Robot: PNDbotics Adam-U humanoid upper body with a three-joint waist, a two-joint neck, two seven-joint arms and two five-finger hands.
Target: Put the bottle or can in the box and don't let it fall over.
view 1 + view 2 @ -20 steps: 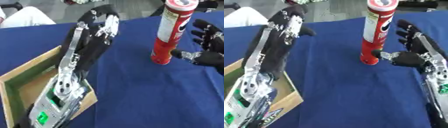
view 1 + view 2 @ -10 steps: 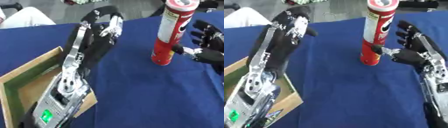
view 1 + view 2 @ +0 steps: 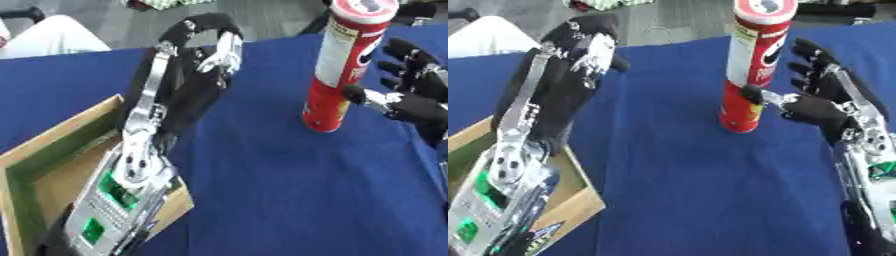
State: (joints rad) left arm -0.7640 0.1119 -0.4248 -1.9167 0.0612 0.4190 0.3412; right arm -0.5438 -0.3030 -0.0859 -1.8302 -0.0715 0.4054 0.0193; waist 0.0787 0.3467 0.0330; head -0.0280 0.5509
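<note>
A tall red can (image 3: 344,65) with a white lid stands upright on the blue table (image 3: 262,190), far right of centre. My right hand (image 3: 824,97) is open just to its right, thumb in front of the can's lower side, fingers spread and apart from it. My left hand (image 3: 206,50) is raised over the table left of the can, fingers curled downward and holding nothing. The wooden box (image 3: 31,180) with green inner walls lies at the lower left, partly hidden by my left forearm.
My left forearm (image 3: 131,190) runs over the box's right wall. Beyond the table's far edge is grey floor, with a white shape (image 3: 48,42) at the upper left. Bare blue cloth lies in front of the can.
My right hand has edged in toward the can, its thumb now in front of the can's side. My left hand has shifted slightly toward the can. The can stands where it was.
</note>
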